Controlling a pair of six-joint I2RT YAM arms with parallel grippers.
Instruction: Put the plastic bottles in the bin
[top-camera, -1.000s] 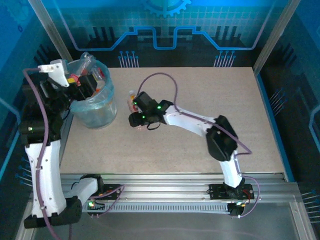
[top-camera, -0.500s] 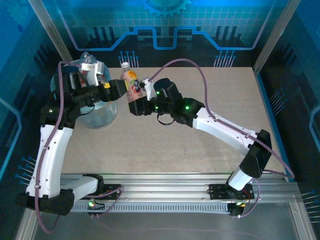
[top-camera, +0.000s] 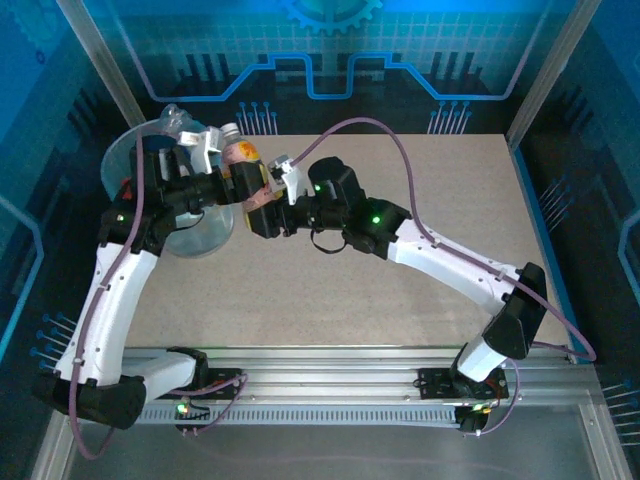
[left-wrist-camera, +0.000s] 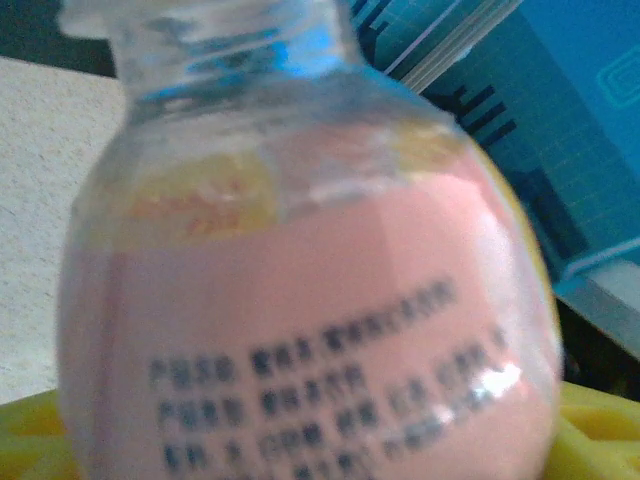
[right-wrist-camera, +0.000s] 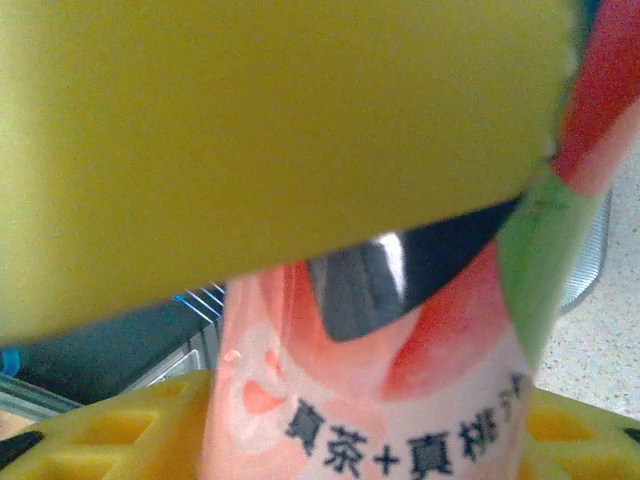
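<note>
Top view. The bin (top-camera: 116, 158), translucent and round, stands at about ten o'clock on the speckled table (top-camera: 420, 190). Just beside the bin, at its three o'clock side, we see one plastic bottle (top-camera: 243, 157) with a pink label. It lies tilted, its neck end pointing to eleven o'clock and its base to five o'clock. It is between the two arms and not in the bin.

The right gripper (top-camera: 263, 214) reaches in from four o'clock and is clamped on the lower part of the bottle, carrying it above the table. The left gripper (top-camera: 242, 187) comes from eight o'clock, crosses in front of the bin and meets the bottle at its middle.

Left wrist view. The bottle is seen very close, neck upward, with its clear shoulder above a pink label that bears rows of dark print. Yellow pads (left-wrist-camera: 600, 432) show at both lower corners, one on each side of the bottle. We cannot tell whether these fingers press on it or merely stand around it.

Right wrist view. The pink and red label, printed with dark characters, rises between this gripper's own yellow pads (right-wrist-camera: 95, 432), which touch it on both sides. A broad, blurred yellow surface (right-wrist-camera: 270, 130) crosses at twelve o'clock, in front of the upper part of the bottle.
</note>
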